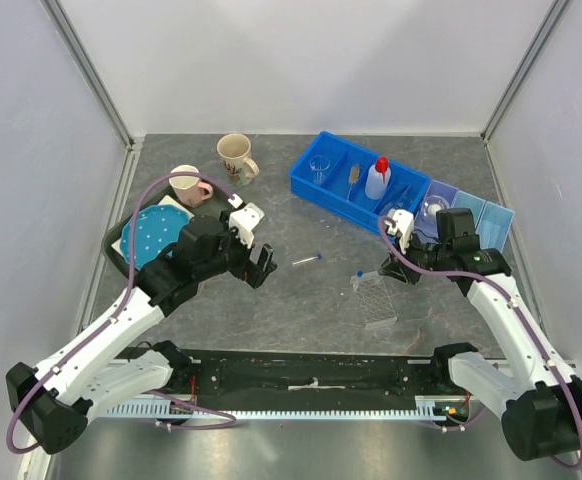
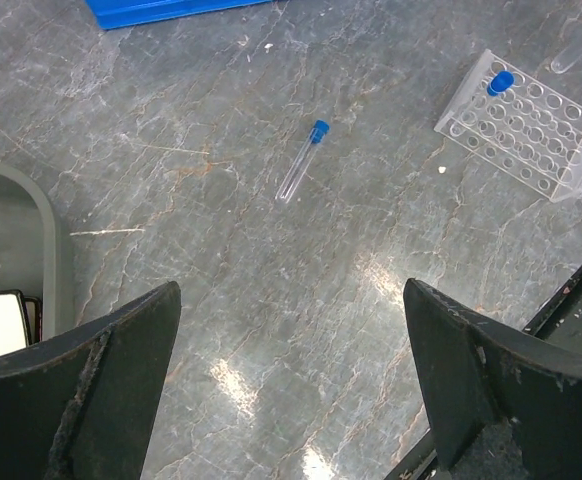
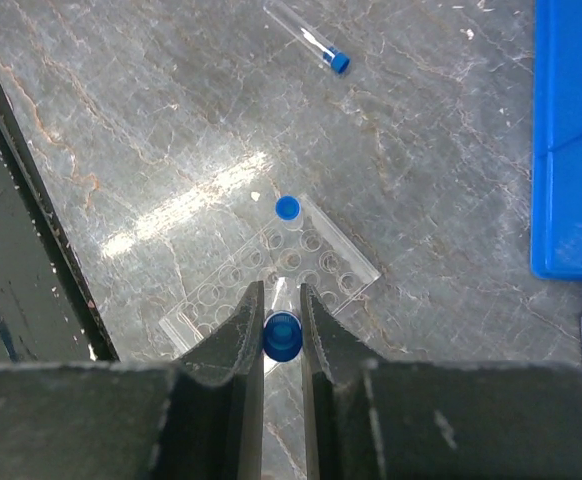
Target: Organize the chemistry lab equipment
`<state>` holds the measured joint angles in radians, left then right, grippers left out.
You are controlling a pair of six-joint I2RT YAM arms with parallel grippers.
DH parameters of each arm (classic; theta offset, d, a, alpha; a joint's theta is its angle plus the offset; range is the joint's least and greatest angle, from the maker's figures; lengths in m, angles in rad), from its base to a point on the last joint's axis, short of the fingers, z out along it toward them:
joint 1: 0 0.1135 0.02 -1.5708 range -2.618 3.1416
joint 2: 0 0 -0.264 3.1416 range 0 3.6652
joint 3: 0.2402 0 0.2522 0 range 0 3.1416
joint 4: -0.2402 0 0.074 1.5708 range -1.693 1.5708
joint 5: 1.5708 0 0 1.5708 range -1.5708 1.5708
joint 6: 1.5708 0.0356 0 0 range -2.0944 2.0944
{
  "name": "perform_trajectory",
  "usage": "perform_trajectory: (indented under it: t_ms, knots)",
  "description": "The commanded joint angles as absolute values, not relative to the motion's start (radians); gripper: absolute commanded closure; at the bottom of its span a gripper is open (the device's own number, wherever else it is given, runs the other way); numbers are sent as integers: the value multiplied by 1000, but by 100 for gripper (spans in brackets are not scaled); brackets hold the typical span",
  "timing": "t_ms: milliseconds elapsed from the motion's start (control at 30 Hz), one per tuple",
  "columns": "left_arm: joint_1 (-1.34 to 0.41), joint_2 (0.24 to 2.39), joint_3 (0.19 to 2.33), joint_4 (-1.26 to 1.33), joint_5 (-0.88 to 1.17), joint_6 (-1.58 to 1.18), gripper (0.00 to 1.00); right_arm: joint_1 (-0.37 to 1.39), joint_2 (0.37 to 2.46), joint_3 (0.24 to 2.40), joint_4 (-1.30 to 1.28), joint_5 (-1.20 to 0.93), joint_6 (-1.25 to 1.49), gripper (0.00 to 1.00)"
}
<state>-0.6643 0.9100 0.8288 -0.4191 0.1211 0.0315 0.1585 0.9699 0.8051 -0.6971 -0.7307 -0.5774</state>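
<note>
My right gripper [image 3: 281, 290] is shut on a blue-capped tube [image 3: 282, 336], held upright just above the clear tube rack [image 3: 326, 262]. One blue-capped tube [image 3: 288, 208] stands in the rack's far corner. Another tube [image 1: 306, 260] lies loose on the table between the arms and also shows in the left wrist view [image 2: 303, 160]. My left gripper [image 2: 291, 370] is open and empty above bare table, short of that tube. The blue bin [image 1: 333, 192] holds the white squeeze bottle [image 1: 377, 178], a clear beaker [image 1: 319, 168] and the thin brush [image 1: 354, 178].
A beige mug [image 1: 236, 155] and a pink mug [image 1: 187, 184] stand at the back left. A blue dotted plate [image 1: 159, 232] lies on a dark tray [image 1: 114, 240] under my left arm. A light-blue bin [image 1: 481, 215] sits behind my right arm.
</note>
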Motion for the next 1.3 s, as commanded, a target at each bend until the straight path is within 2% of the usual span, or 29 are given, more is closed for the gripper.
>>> perform_trajectory:
  t_ms: [0, 633, 1267]
  knots:
    - [-666, 910, 827, -407, 86, 72, 2, 155, 979, 775, -600, -801, -630, 89]
    - [-666, 928, 818, -400, 64, 80, 2, 182, 1111, 681, -434, -862, -653, 88]
    - [-666, 928, 816, -402, 63, 83, 2, 224, 1167, 683, -370, -785, -640, 87]
